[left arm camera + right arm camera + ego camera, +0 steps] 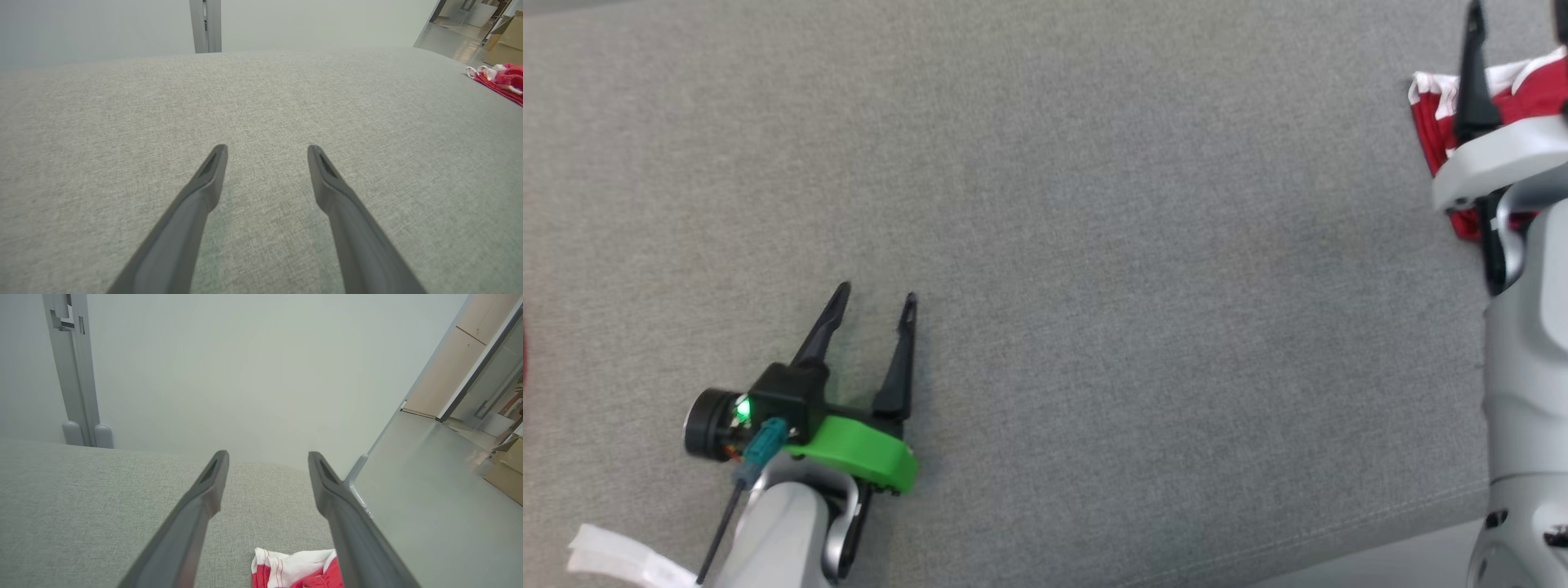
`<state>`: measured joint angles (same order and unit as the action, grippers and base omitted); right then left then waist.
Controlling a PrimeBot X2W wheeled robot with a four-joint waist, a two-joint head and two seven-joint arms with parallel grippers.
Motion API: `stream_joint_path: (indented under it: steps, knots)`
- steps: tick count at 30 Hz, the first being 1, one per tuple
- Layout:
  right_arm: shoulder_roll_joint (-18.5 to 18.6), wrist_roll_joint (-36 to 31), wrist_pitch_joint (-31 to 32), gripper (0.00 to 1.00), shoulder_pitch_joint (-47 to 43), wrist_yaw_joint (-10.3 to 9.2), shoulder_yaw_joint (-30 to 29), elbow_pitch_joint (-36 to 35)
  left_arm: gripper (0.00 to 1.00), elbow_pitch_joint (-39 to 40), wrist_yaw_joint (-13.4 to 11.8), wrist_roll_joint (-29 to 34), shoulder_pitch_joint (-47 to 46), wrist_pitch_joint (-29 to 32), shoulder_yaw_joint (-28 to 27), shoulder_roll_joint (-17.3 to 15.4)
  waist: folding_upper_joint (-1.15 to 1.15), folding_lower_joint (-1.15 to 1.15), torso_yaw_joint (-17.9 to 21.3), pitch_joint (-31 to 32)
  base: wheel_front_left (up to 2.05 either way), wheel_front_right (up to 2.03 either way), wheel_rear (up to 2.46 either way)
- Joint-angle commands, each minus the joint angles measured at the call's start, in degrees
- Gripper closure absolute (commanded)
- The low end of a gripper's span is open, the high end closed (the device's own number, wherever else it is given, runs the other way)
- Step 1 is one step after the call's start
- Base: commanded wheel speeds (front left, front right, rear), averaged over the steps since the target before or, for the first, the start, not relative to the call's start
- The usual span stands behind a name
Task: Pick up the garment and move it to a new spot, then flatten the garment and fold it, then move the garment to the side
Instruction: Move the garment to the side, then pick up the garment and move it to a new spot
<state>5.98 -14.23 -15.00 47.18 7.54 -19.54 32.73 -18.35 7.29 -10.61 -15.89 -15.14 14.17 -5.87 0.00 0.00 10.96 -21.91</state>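
Both grippers are wide open and holding nothing. The garment [1429,122] is a red thing with white trim, folded up at the far right edge of the grey fabric surface [1094,204], close to where it drops off to the floor [429,498].

The right gripper [267,454] sits right over it. In the right wrist view the folded cloth peeks out low down between the two spread fingers, but I honestly can't tell if either finger touches it.

The left gripper [876,292], the one with the bright green piece [862,457] at its wrist, is over bare fabric at the lower left, well apart from the garment. From the left wrist view the garment is just a small red stack way off to the right, with a cardboard box [510,38] on the floor beyond it.
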Motion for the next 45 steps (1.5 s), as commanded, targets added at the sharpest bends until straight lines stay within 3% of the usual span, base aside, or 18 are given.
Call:
stream_joint_path:
  steps: [1,9,19,24,31,45]
  knots:
    - [-0.33,1.50,-0.21,0.00,-2.04,-0.11,0.93,-0.91,0.00,-0.19,-0.26,0.28,1.11,0.01,-1.31,0.21,0.00,0.00,-1.57,3.89,0.00,0.00,0.00]
    - [-2.58,9.86,-0.23,0.00,-12.28,-0.11,8.84,-3.79,0.00,-1.57,-0.77,1.43,4.42,0.01,-9.22,1.78,0.00,0.00,-4.65,9.41,0.00,0.00,0.00]
    - [-2.93,18.45,-0.23,0.00,-26.27,-0.11,15.54,-6.28,0.00,-2.32,-1.19,2.82,9.23,0.01,-14.05,2.66,0.00,0.00,-6.99,14.85,0.00,0.00,0.00]
    - [-2.92,20.25,-0.23,0.00,-30.61,-0.11,17.18,-7.38,0.00,-1.31,-1.11,3.44,12.06,0.01,-14.72,2.83,0.00,0.00,-7.40,16.93,0.00,0.00,0.00]
    - [-2.96,21.53,-0.24,0.00,-35.66,-0.11,18.05,-8.16,0.00,0.83,-2.85,2.23,15.80,0.01,-13.80,2.90,0.00,0.00,-8.14,19.97,0.00,0.00,0.00]
    - [-2.97,22.36,-0.24,0.00,-38.35,-0.11,18.69,-8.13,0.00,2.50,-4.26,1.19,17.76,0.01,-12.91,2.90,0.00,0.00,-10.23,20.52,0.00,0.00,0.00]
